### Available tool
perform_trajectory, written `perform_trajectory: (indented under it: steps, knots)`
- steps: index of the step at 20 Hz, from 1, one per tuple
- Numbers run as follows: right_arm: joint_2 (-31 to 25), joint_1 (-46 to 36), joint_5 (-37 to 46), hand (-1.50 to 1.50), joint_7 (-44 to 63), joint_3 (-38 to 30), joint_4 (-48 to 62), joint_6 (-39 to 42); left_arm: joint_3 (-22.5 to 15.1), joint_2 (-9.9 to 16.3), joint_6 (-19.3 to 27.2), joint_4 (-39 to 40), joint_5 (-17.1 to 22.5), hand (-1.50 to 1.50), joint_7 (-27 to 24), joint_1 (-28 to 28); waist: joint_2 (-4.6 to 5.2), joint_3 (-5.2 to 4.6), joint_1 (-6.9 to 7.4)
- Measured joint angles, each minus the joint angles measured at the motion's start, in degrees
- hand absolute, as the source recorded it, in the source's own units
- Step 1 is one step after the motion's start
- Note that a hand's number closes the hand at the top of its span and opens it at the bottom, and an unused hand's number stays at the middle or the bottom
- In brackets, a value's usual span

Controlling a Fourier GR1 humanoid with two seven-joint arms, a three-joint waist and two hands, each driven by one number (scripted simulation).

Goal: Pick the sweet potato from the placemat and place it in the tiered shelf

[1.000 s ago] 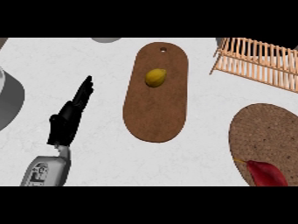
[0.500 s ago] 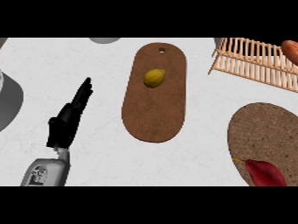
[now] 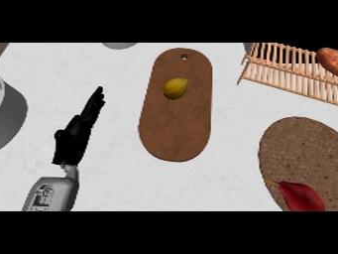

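The sweet potato (image 3: 337, 63) lay at the far right edge of the view, over the wooden tiered shelf (image 3: 296, 74), its long axis slanting from upper left to lower right; whether it rested on the slats could not be told. The left hand (image 3: 80, 131), fingers straight and holding nothing, stood well apart across the table (image 3: 113, 173), left of the cutting board (image 3: 175, 129). The right hand was out of view, so no nearer hand could be named.
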Motion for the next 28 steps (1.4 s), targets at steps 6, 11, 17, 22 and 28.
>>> perform_trajectory:
  steps: [6, 11, 17, 22, 28]
  knots:
    - [-1.23, -1.58, -3.27, -1.50, 2.02, -2.43, -6.34, -2.07, 1.03, 0.84, -0.87, -0.34, 0.99, 0.00, -0.19, 0.62, -0.17, 0.01, -0.33]
    - [-4.59, -0.72, -4.01, -1.50, 6.92, -6.08, -13.79, -1.20, 0.69, 0.27, 0.11, -0.12, 0.15, 0.00, -0.90, 1.01, -0.31, -0.02, -0.85]
    - [-9.09, 4.71, -6.63, -1.50, 16.26, -11.86, -25.16, 9.71, 1.56, 0.71, 0.40, 0.17, 0.28, 0.00, -0.86, 1.19, -0.72, -0.03, -2.13]
    - [-12.52, 13.18, -13.12, -1.50, 20.13, -18.89, -35.79, 21.66, 1.82, 0.79, 0.48, -0.81, 0.53, 0.00, -0.77, 2.99, -1.00, 0.02, -3.23]
    - [-14.47, 24.85, -24.86, -1.50, 19.79, -31.53, -47.41, 34.97, 2.40, 1.10, 0.14, -1.01, 1.16, 0.00, -0.51, 3.06, -1.03, 0.06, -3.97]
